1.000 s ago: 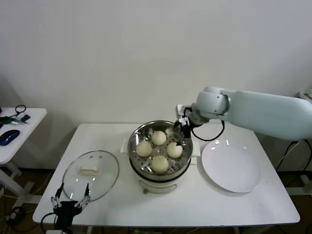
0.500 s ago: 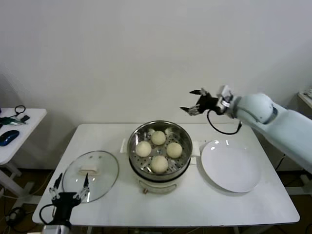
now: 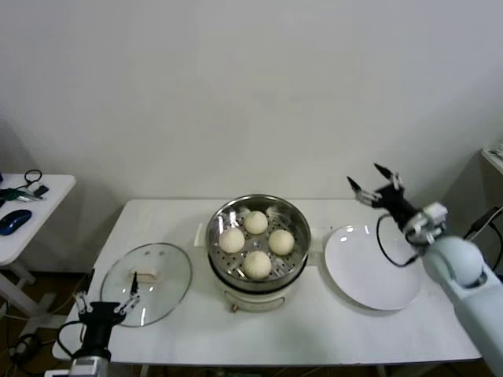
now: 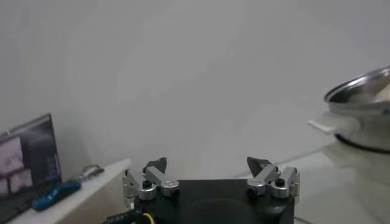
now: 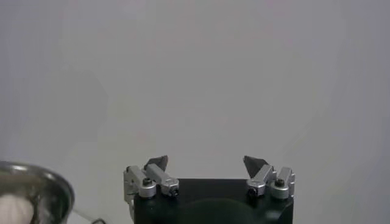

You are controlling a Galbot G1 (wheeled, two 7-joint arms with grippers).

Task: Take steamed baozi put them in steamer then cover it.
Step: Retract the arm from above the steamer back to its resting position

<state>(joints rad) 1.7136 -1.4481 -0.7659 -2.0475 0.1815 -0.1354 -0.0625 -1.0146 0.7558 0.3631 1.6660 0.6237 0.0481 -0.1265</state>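
Steamer point(image 3: 258, 263) holds 4 baozi point(image 3: 256, 245), uncovered

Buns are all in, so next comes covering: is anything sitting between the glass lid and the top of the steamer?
Nothing visible. The glass lid lies flat on the table beside the steamer, whose open top holds only four baozi.

Steamer point(image 3: 258, 236) shiny polished metal; baozi point(image 3: 256, 264) smooth matt dough; lid point(image 3: 147, 281) clear glass; plate point(image 3: 369, 271) glossy white.
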